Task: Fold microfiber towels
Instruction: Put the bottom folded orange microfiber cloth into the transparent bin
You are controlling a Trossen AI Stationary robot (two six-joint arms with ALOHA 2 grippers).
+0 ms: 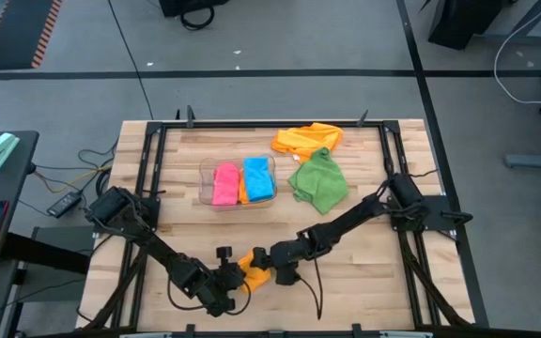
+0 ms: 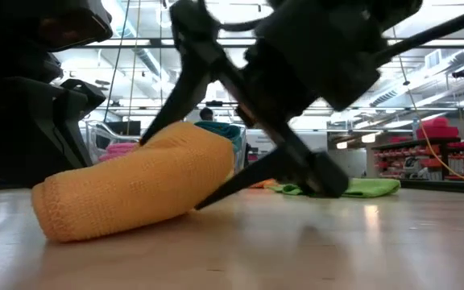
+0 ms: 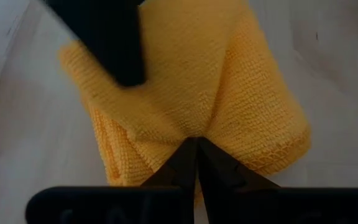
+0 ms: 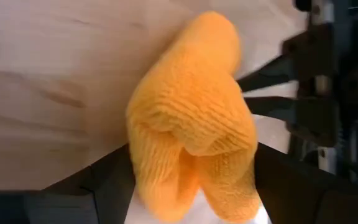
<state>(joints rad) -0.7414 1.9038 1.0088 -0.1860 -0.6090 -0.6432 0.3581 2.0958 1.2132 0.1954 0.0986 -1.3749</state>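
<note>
Six towels, pink (image 1: 224, 183), blue (image 1: 257, 177), green (image 1: 318, 181), three orange (image 1: 255, 275)

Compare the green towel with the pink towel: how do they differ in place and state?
The green towel lies loose and crumpled on the bare table, while the pink towel is folded into a neat block. The green towel is outside the bin, to its right; the pink towel sits inside it, beside a blue towel. No gripper touches either.
</note>
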